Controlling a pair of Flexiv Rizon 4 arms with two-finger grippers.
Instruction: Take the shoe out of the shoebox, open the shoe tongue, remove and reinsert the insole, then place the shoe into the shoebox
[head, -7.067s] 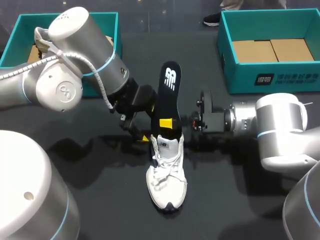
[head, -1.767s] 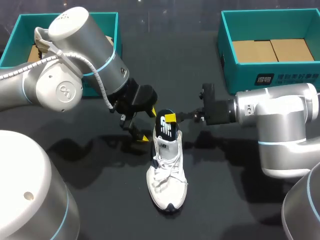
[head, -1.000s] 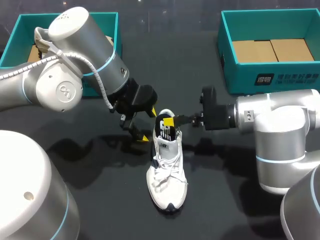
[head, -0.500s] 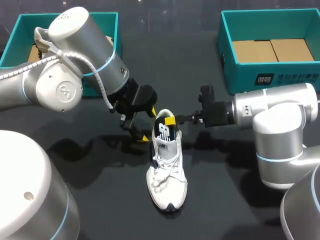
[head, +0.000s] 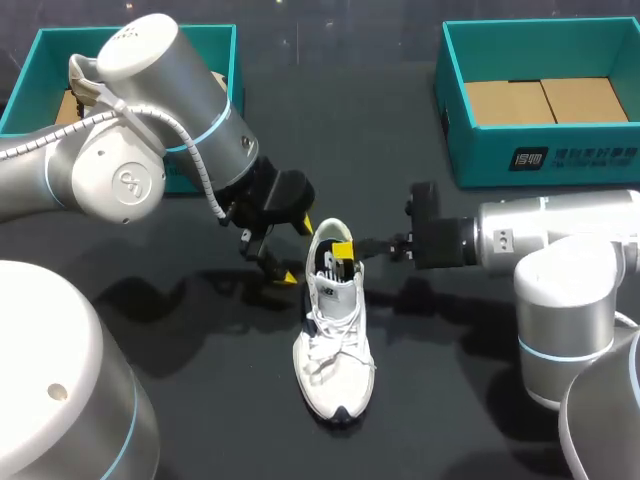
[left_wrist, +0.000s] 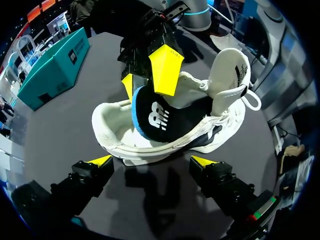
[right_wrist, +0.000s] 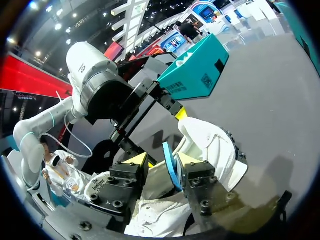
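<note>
The right claw (head: 343, 250) pinches the insole (left_wrist: 155, 117), half inside the shoe (head: 335, 340). The left claw (left_wrist: 151, 162) stands open beside the shoe. Pushed crooked, the insole might fold up.

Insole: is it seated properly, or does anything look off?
The insole is not seated: its heel end sticks up, tilted, out of the shoe at the heel opening, pinched by the right gripper. Nothing looks damaged or spilled.
</note>
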